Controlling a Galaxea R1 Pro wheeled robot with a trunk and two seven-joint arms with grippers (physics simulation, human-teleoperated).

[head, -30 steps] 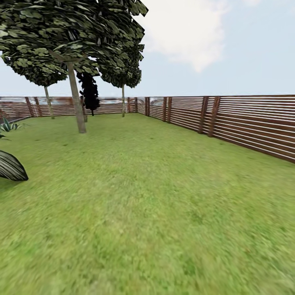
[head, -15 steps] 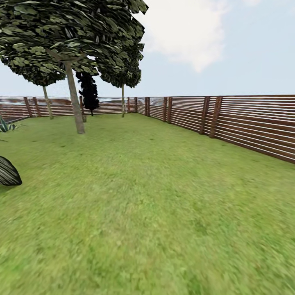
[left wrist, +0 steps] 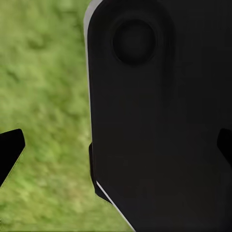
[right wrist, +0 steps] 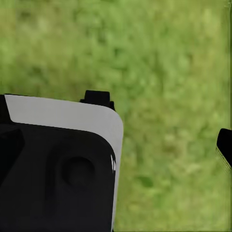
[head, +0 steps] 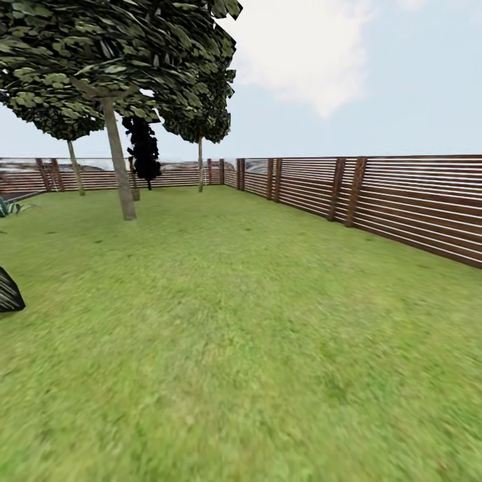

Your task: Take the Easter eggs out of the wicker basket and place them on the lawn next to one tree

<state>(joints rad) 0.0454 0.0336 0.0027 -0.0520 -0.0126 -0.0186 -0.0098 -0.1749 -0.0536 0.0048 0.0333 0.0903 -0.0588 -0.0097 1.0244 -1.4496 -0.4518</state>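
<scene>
Head view: lawn runs open and flat from the near edge to the fence, which bounds it along the right side and across the back. Nearest tree stands on the left, pale trunk leaning slightly, crown overhead; two more thin-trunked trees and a black columnar tree stand behind it by the back fence. Dark striped leaf cuts in at the left edge. Wrist views: left gripper and right gripper over blurred grass, fingertips at opposite frame edges, set wide, nothing between them but a dark robot body part. Basket and eggs: place cannot be told
</scene>
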